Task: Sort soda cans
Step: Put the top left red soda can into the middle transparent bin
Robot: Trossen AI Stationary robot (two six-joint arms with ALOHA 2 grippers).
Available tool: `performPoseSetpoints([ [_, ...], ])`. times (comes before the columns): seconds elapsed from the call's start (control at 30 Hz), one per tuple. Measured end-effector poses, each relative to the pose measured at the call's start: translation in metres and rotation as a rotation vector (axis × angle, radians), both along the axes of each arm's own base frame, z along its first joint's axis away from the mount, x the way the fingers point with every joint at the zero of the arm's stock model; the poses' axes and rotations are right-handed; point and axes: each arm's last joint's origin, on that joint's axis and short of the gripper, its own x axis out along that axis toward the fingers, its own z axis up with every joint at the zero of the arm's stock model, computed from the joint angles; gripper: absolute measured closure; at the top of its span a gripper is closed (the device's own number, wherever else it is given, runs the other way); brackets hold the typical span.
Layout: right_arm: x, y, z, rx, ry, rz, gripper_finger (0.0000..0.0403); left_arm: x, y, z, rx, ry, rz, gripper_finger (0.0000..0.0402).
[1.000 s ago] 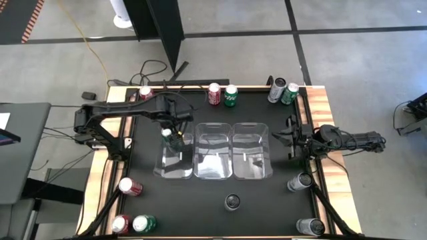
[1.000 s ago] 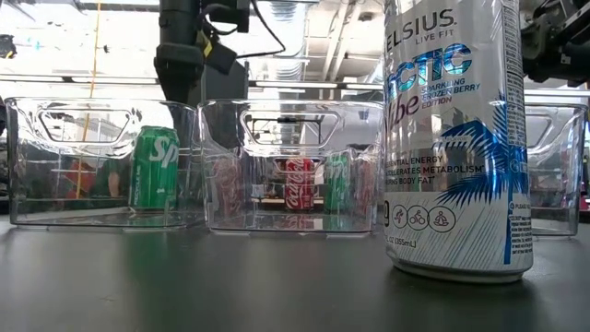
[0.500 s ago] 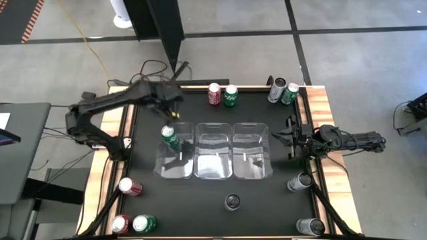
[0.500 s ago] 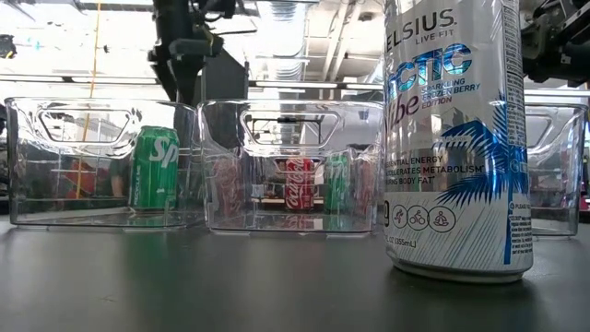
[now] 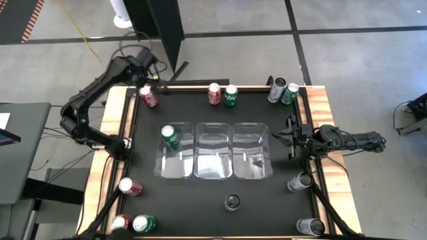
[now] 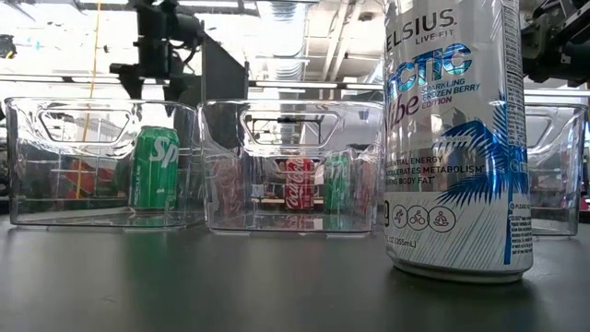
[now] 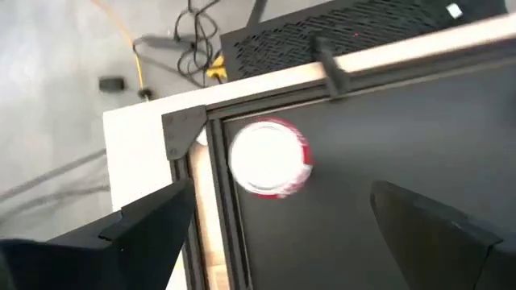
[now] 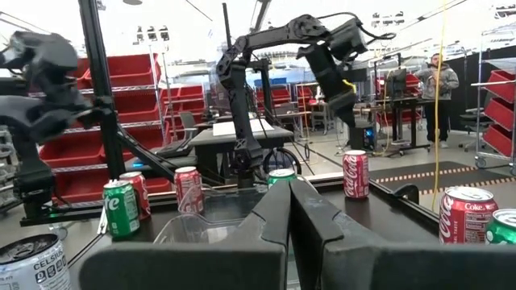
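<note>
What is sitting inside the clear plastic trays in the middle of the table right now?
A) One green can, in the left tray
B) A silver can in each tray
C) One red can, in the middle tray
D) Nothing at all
A: the high view shows a single green can standing in the left tray, while the middle tray and right tray hold none.

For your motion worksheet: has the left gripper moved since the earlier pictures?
Yes. The left gripper has left the left tray and its green can, and is now open above the red can at the table's far-left corner.
</note>
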Motion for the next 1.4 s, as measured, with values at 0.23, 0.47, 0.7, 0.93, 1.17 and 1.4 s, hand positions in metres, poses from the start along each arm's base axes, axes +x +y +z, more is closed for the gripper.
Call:
performPoseSetpoints([
  [0.23, 0.0, 0.0, 0.0, -0.002, 0.005, 0.0, 0.0374, -0.009, 0.021, -0.01, -0.073, -0.094, 0.049, 0.0011],
  [0.47, 0.0, 0.0, -0.001, -0.007, 0.008, 0.002, 0.0374, 0.003, 0.047, -0.047, -0.209, -0.017, 0.077, 0.0003],
  [0.7, 0.0, 0.003, -0.001, -0.004, 0.008, 0.029, 0.0374, -0.001, 0.057, -0.065, -0.269, 0.049, 0.11, 0.0002],
  [0.93, 0.0, 0.005, -0.001, -0.003, 0.007, 0.049, 0.0374, 0.0, 0.059, -0.07, -0.27, 0.054, 0.106, 0.0002],
  [1.17, 0.0, 0.004, -0.001, 0.008, 0.006, 0.05, 0.0374, 0.001, 0.064, -0.078, -0.292, 0.053, 0.111, 0.0002],
  [1.4, 0.0, 0.004, -0.001, 0.015, 0.006, 0.052, 0.0374, 0.006, 0.074, -0.095, -0.337, 0.071, 0.105, 0.0002],
])
